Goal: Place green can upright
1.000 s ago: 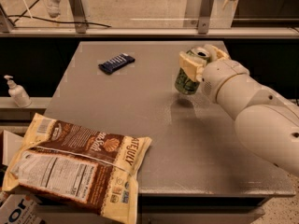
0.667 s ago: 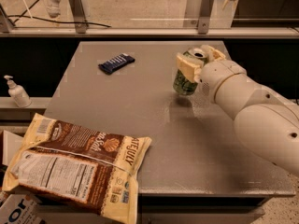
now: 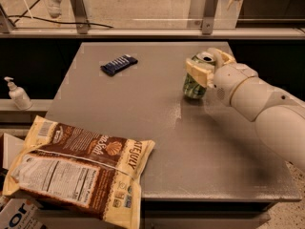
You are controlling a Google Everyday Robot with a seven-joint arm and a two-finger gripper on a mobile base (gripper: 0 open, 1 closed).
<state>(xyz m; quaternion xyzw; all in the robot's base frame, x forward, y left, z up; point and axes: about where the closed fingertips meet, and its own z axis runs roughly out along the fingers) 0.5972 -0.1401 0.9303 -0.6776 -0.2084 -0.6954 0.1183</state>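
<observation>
In the camera view the gripper (image 3: 208, 64) is over the table's (image 3: 143, 128) right rear part, its jaws closed around the upper half of the green can (image 3: 193, 86). The can stands nearly upright, lid tipped slightly right, its base at the surface or just above it. Bare tabletop lies all around; the right edge is near, the blue bar (image 3: 118, 64) well apart, and the snack bag (image 3: 81, 168) overhangs the front-left corner. Since a second ago, can and gripper have barely shifted.
</observation>
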